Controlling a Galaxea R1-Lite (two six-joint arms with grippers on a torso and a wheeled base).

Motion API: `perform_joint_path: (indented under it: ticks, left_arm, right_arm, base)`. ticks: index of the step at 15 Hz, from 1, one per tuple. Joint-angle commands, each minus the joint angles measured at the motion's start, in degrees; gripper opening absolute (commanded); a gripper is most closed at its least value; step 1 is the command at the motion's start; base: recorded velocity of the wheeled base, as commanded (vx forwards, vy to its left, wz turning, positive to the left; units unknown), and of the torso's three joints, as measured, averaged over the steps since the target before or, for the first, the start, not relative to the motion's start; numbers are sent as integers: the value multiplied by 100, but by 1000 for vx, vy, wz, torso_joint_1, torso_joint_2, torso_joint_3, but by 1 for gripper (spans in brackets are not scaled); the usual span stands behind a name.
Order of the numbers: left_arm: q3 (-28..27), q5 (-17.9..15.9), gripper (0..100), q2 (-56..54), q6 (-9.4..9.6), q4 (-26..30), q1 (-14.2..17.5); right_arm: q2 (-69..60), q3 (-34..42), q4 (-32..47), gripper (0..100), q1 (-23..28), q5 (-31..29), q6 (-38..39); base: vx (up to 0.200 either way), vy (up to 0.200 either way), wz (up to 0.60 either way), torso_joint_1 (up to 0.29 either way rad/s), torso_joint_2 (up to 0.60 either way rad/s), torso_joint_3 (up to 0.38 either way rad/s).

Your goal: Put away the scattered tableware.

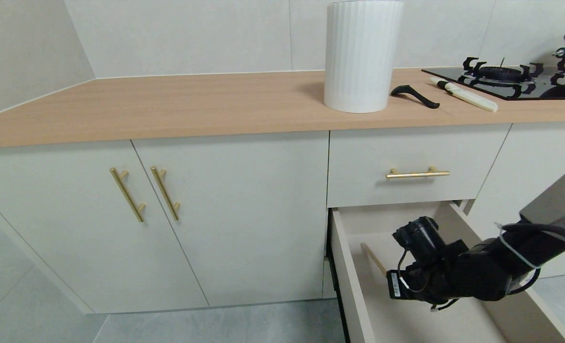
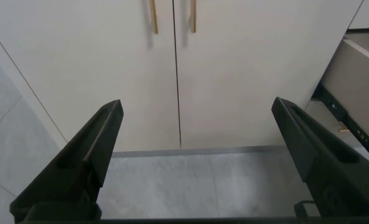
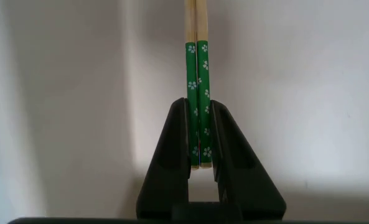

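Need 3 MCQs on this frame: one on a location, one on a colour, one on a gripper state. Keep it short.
1. Where is the right gripper?
A. above the stove
B. inside the open drawer
C. on the countertop

2. What colour is the gripped end of the chopsticks?
A. red
B. blue
C. green

3. What state is the left gripper in?
A. open, empty
B. shut on a spoon
C. shut on a knife

Answers:
1. B: the head view shows the arm's end down in the pulled-out drawer.
2. C: a green patterned band sits between the fingers.
3. A: its fingers stand wide apart with nothing between them.
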State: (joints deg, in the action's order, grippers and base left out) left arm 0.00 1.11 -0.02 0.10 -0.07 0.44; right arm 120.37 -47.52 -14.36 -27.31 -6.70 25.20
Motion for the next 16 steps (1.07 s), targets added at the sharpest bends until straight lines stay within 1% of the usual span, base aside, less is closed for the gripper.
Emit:
perform_joint_path:
  ticks: [1,3,5,9,12,16]
  left_arm:
    - [0,3,100,2,-1,-1,0]
    - [0,3,100,2,-1,-1,0]
    - [0,3,100,2,-1,-1,0]
    - [0,3,100,2,-1,-1,9]
    - [0,3,100,2,-1,-1,9]
    - [0,3,100,2,-1,-1,0]
  right_arm:
    - [742,15,-225,0,-11,-191,20]
    - [874,32,-489,0,-3,-437,29]
    - [971,85,-682,0,-3,-490,29]
    - [1041,67,-700,0,-3,-674,29]
    - [1076,85,-867,0,-3,-692,20]
    - [1068,85,-867,0,-3,-701,20]
  base:
    - [0,0,0,0,0,0]
    - [0,0,0,0,0,0]
    - [0,0,0,0,0,0]
    - [0,0,0,0,0,0]
    - [0,0,0,0,0,0]
    - [0,0,0,0,0,0]
